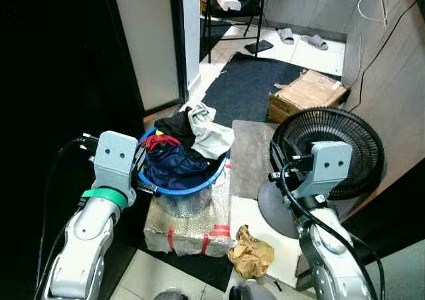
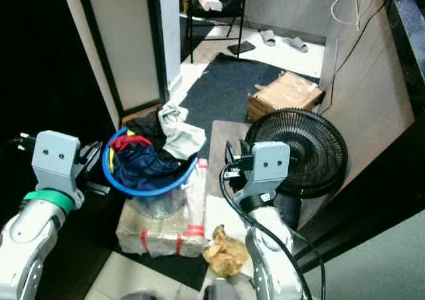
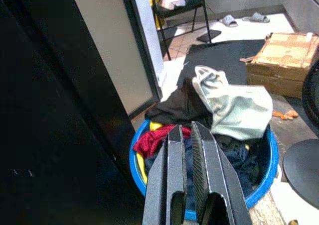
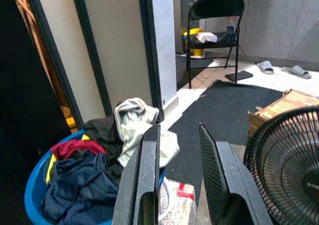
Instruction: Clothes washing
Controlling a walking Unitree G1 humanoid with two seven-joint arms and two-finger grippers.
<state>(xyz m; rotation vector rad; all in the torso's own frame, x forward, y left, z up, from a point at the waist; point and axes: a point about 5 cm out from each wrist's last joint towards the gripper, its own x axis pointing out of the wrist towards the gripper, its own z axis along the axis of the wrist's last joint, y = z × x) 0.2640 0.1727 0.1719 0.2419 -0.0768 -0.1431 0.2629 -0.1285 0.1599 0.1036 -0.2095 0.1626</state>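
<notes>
From the left eye view, a blue basin (image 1: 199, 186) heaped with clothes sits on a plastic-wrapped box (image 1: 189, 224) bound with red tape, and the left gripper (image 1: 147, 174) is held just beside the basin's near rim, its fingers pointing toward the laundry; the clothes are a navy garment (image 1: 171, 167), a red piece (image 1: 159, 141), a black piece (image 1: 176, 124) and a pale grey-green garment (image 1: 209, 134) draped over the far rim. The right gripper (image 1: 275, 164) is raised beside a black floor fan (image 1: 345, 141), apart from the basin, with a crumpled brown paper (image 1: 251, 252) on the floor below it. In the right eye view the same layout shows, with a cardboard box (image 2: 285, 93) beyond the fan on a dark mat (image 2: 219, 91). In the left wrist view, the left gripper's two black fingers (image 3: 172, 180) stand nearly together with only a thin slit between them, holding nothing, and the basin lies directly ahead of and beneath the tips, the red piece just past them and the pale garment farther ahead and to one side. In the right wrist view, the right gripper's fingers (image 4: 147, 175) are parted by a clear gap and empty; the basin of clothes lies off to the side of one finger, the fan off to the side of the other, and a black folding chair (image 4: 214, 16) stands far ahead.
</notes>
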